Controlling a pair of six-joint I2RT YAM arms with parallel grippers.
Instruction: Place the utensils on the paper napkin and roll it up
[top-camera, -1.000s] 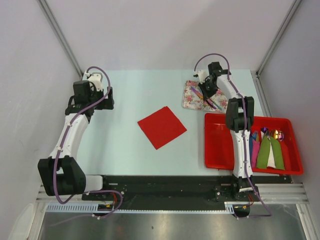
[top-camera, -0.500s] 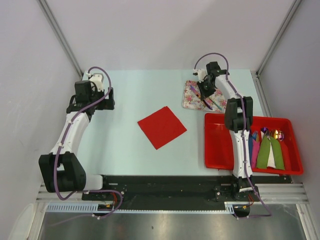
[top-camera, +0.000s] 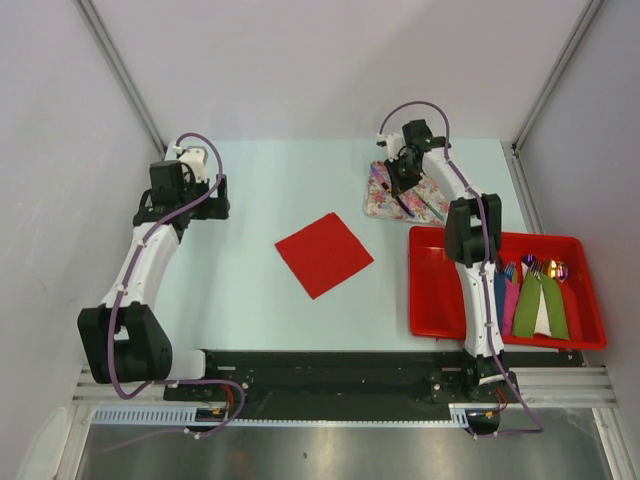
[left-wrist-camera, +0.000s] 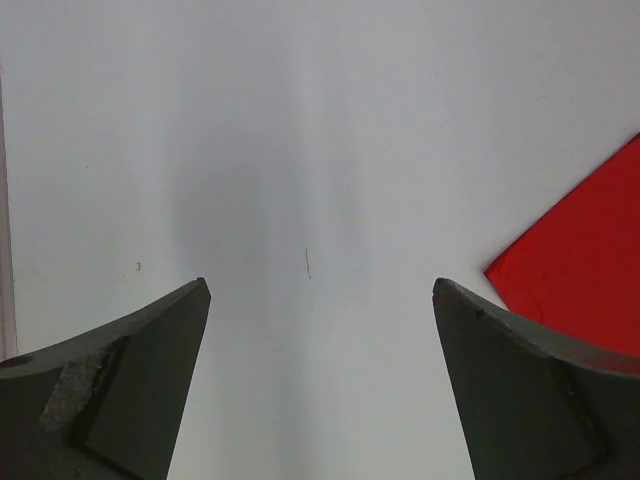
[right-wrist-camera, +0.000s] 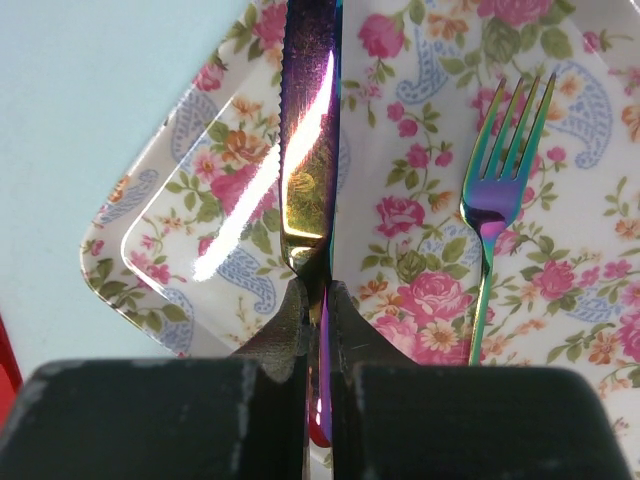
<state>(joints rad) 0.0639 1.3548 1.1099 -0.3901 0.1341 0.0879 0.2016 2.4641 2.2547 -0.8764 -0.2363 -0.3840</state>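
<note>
- Top view: the right gripper (top-camera: 402, 182) hung over the floral tray (top-camera: 375, 205) at the far right of the surface (top-camera: 270, 180), closed on a slim dark utensil. The red paper napkin (top-camera: 323, 254) lay flat mid-surface, well apart to its near left. The left gripper (top-camera: 188, 205) hovered at the far left, off the napkin.
- Left wrist view: the left gripper (left-wrist-camera: 320, 290) stood wide apart, holding nothing; only a corner of the napkin (left-wrist-camera: 580, 260) showed at the right edge.
- Right wrist view: the right gripper (right-wrist-camera: 318, 300) was pinched tight on the iridescent knife (right-wrist-camera: 308, 150) just behind its blade, which pointed away over the tray (right-wrist-camera: 150, 250). The fork (right-wrist-camera: 495, 190) lay on the tray just to the right, untouched.
- The step looked like carrying the knife to the napkin. It would go best lifted clear of the tray rim, kept level, and laid near the napkin's middle, leaving room for the fork.
</note>
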